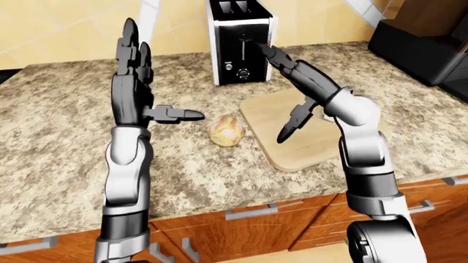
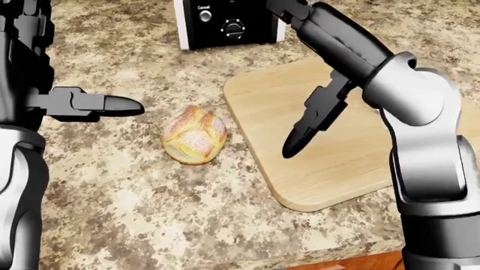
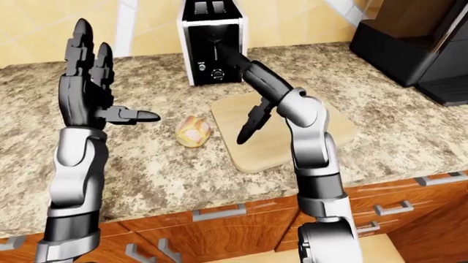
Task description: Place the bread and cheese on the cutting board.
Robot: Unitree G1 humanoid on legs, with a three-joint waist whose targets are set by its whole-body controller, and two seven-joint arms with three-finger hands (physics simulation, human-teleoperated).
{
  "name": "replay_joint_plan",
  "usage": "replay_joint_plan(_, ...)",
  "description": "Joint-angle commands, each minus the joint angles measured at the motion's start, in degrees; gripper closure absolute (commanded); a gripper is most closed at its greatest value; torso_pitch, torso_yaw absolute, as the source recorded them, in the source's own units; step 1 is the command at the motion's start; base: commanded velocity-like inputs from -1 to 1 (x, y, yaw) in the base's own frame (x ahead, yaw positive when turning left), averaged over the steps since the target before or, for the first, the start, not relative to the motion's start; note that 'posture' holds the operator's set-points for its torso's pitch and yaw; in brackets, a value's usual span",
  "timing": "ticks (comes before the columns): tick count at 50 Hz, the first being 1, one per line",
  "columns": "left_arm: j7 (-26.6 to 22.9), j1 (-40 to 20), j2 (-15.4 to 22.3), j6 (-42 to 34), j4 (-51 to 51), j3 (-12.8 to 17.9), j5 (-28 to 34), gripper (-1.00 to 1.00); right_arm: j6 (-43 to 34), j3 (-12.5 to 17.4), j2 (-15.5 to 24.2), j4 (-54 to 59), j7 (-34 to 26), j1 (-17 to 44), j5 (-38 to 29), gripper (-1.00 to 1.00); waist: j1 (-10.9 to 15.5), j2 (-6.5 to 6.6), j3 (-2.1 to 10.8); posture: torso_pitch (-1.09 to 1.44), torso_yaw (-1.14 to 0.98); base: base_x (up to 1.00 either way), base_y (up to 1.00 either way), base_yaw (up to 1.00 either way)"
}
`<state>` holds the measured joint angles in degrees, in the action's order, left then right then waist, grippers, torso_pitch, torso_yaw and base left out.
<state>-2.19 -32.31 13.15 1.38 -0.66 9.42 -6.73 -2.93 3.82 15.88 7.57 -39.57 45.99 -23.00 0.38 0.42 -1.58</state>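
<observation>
Bread step looked next. Bread roll [image 2: 194,135] sat on granite counter [image 2: 150,208], just left of cutting board [image 2: 330,163], not on it. Cheese wasn't visible in any view, prob hidden behind R arm. L hand [image 1: 134,76] was spread wide, upright, holding nothing, thumb aimed at roll. R hand [image 2: 315,107] splayed wide above board, empty. Next move: lower a hand to roll, grip, shift onto board. Toaster [image 2: 229,22] button read "Cancel".

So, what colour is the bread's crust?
Golden-orange with pale floury patches on the bread, clearest in the head view.
</observation>
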Motion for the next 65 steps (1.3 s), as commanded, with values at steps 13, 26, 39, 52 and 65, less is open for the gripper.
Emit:
replay_joint_plan(13,0.31,-2.79,1.04,1.57,0.67,0.75,-0.62,-1.00,5.16,-1.10,-4.63,12.19,3.20,10.81,5.52,-1.00,-0.13,0.22,1.43,0.00,0.00,0.00,0.00,0.00)
replay_joint_plan(26,1.01,-3.84,1.72,1.42,-0.73,0.94,-1.25,-1.00,2.98,-3.12,-8.07,6.08,-1.19,4.47,10.14,-1.00,-0.15,0.47,1.32,0.00,0.00,0.00,0.00,0.00)
replay_joint_plan(39,1.81,-4.67,2.06,0.73,-1.47,1.22,-1.56,-1.00,4.40,-3.25,-8.84,7.60,-1.82,3.31,10.94,-1.00,-0.24,0.48,1.50,0.00,0.00,0.00,0.00,0.00)
replay_joint_plan(52,2.70,-5.06,2.65,0.32,-1.53,1.46,-2.15,-1.00,15.58,-2.87,-9.18,26.14,-2.00,8.36,14.13,-1.00,-0.55,0.73,1.77,0.00,0.00,0.00,0.00,0.00)
replay_joint_plan(65,3.05,-5.27,2.89,0.65,-2.18,1.50,-2.09,-1.00,16.43,-3.45,-10.88,28.33,-2.22,6.88,16.28,-1.00,-0.45,0.73,1.96,0.00,0.00,0.00,0.00,0.00)
